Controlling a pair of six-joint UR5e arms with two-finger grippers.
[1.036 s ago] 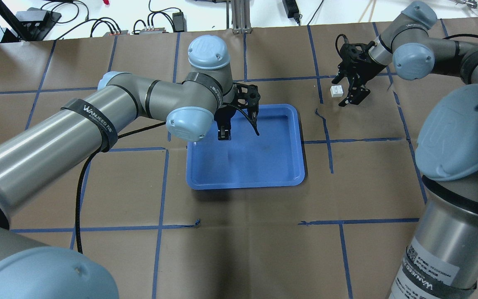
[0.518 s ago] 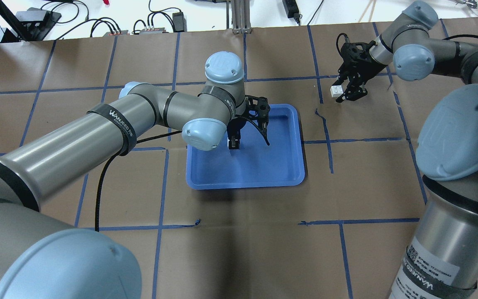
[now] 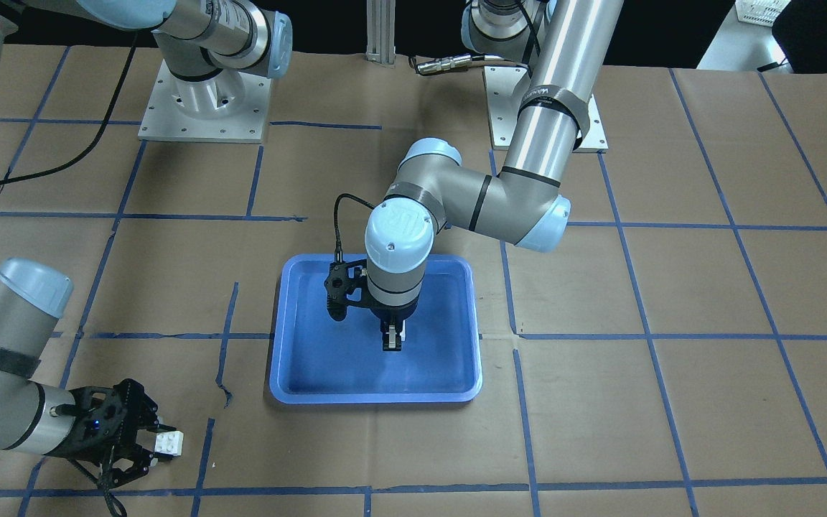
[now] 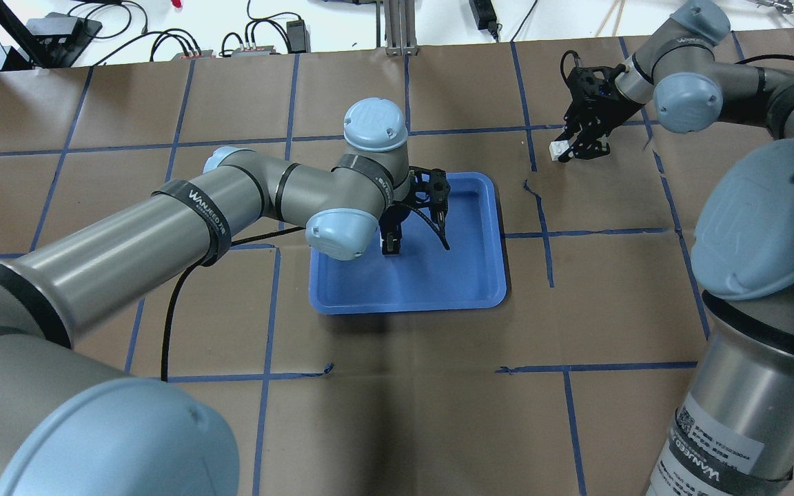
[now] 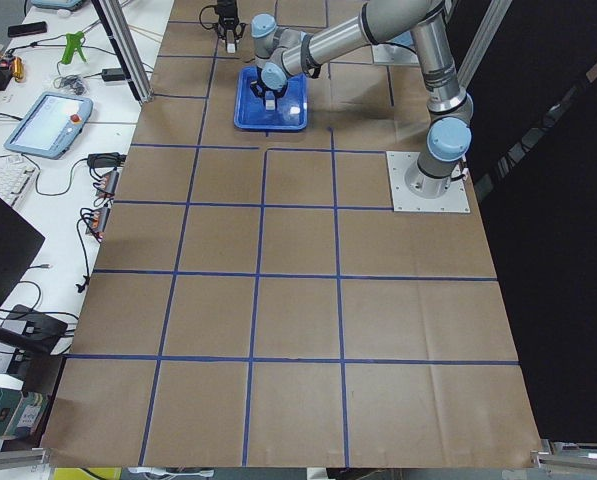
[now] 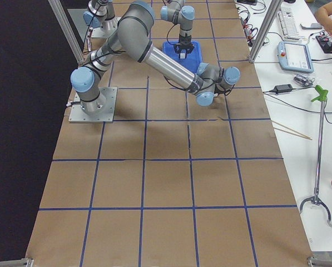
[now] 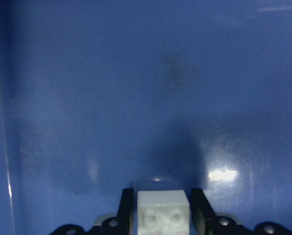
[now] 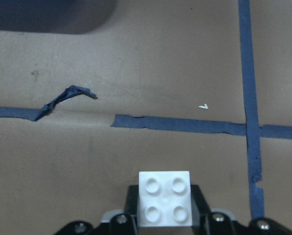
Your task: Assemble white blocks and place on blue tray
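Observation:
The blue tray (image 4: 438, 282) lies at the table's middle; it also shows in the front view (image 3: 377, 396). My left gripper (image 4: 390, 242) hangs low over the tray's inner left part, opening around a white block (image 7: 163, 213), studs showing in the wrist view; the block peeks out in the front view (image 3: 400, 332). My right gripper (image 4: 564, 150) is at the far right of the table, well clear of the tray. It is shut on the other white block (image 8: 164, 198), studs facing the wrist camera. This block also shows in the overhead view (image 4: 557, 147) and the front view (image 3: 169, 443).
Brown paper with a blue tape grid covers the table. A torn tape piece (image 4: 533, 187) lies between the tray and my right gripper. Cables and power boxes (image 4: 252, 41) line the far edge. The arm bases (image 3: 202, 108) stand on the robot's side.
My right gripper has closed on the white block that lay between its open fingers and moved slightly away. My left arm has carried its block to the right, further over the tray.

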